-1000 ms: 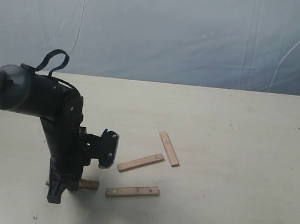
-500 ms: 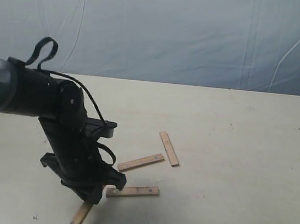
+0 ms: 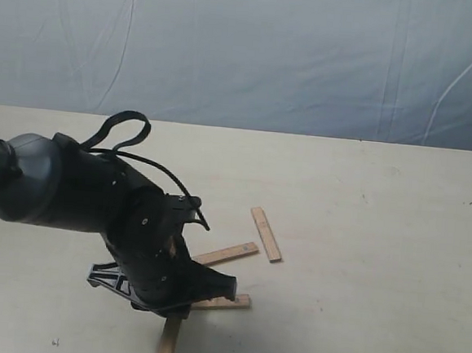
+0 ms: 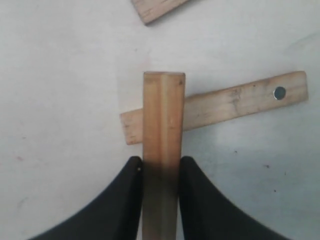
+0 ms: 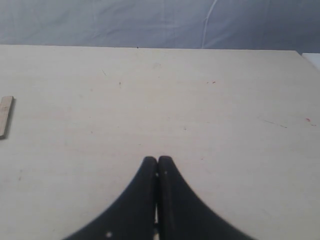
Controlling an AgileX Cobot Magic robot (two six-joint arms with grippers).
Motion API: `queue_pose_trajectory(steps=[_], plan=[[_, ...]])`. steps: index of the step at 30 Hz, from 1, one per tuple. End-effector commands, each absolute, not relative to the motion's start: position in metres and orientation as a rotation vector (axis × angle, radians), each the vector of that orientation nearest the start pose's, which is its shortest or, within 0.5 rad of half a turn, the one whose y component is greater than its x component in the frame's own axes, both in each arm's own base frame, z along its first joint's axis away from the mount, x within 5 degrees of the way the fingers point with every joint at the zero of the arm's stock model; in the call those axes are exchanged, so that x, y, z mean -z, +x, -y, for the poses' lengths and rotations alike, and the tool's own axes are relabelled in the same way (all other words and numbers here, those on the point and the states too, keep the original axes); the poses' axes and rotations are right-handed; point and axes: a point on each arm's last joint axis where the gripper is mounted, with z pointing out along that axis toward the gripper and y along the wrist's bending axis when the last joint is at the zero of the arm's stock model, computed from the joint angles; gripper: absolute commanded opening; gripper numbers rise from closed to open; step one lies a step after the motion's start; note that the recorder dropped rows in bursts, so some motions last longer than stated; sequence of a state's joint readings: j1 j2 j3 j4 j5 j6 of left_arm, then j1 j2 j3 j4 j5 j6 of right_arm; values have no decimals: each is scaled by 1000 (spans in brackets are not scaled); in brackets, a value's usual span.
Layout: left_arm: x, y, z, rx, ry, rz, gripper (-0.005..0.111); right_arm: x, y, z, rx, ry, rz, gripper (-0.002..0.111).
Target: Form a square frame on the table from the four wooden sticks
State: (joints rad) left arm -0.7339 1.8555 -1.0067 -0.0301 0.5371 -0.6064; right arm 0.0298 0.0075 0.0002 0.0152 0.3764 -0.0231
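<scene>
Step now: The left end effector [image 4: 161, 172] is squeezed tight on one stick [image 4: 163, 130]. I think it is bringing this stick to make the first corner of the square.

Held stick: It points away from the end effector, and its far end hangs over one end of a flat stick [image 4: 235, 102] on the counter [image 4: 60, 90]. I cannot tell if the two sticks touch yet. In the outside view the other end of the held stick [image 3: 169, 336] pokes out under the arm, near the front edge of the counter.

Flat stick: It lies across the held one, like a T or an L. It has a small grey metal disc near its far end.

Other sticks: Two more sticks [image 3: 222, 256] [image 3: 266, 234] lie a bit further back, toward the middle of the counter [image 3: 393, 262]. Their ends are close but they do not make a neat corner.

Right end effector [image 5: 158, 167]: It is closed with nothing in it. It rests over a bare part of the counter, well apart from most of the sticks.

Next move: I think the held stick should go down so its end sits on the end of the flat stick, making a neat corner. Then the end effector can let go.

Still to do: No square yet. The two far sticks still need to be moved in.
</scene>
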Motion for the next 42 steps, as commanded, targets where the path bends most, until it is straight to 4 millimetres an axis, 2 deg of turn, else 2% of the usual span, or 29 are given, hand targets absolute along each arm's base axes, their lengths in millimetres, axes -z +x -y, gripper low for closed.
queue_pose_trajectory(steps=[1, 9, 14, 17, 20, 23, 25, 27, 30, 33, 38, 42], plan=[[-140, 246, 229, 251, 75, -2922, 0, -180, 53, -1, -7, -35, -1846, -1], [-136, 241, 227, 210, -1, -2963, 0, -180, 53, -1, -7, -35, -1849, -1], [-116, 244, 231, 217, -54, -2974, 0, -180, 53, -1, -7, -35, -1849, -1], [-115, 246, 233, 240, -79, -2956, 0, -180, 53, -1, -7, -35, -1849, -1], [-142, 257, 230, 221, -25, -2898, 0, -180, 53, -1, -7, -35, -1849, -1], [-183, 271, 208, 143, -19, -2831, 0, -180, 53, -1, -7, -35, -1849, -1], [-204, 280, 193, 96, -3, -2777, 0, -180, 53, -1, -9, -34, -1846, -1], [-209, 290, 181, 104, 47, -2774, 0, -180, 53, -1, -9, -34, -1846, -1], [-204, 310, 164, 186, 14, -2754, 0, -180, 53, -1, -9, -34, -1846, -1], [-187, 340, 148, 198, 23, -2778, 0, -180, 53, -1, -9, -34, -1846, -1], [-154, 377, 159, 182, 74, -2817, 0, -180, 53, -1, -9, -34, -1846, -1], [-137, 393, 166, 154, 100, -2855, 0, -180, 53, -1, -7, -35, -1850, -1]])
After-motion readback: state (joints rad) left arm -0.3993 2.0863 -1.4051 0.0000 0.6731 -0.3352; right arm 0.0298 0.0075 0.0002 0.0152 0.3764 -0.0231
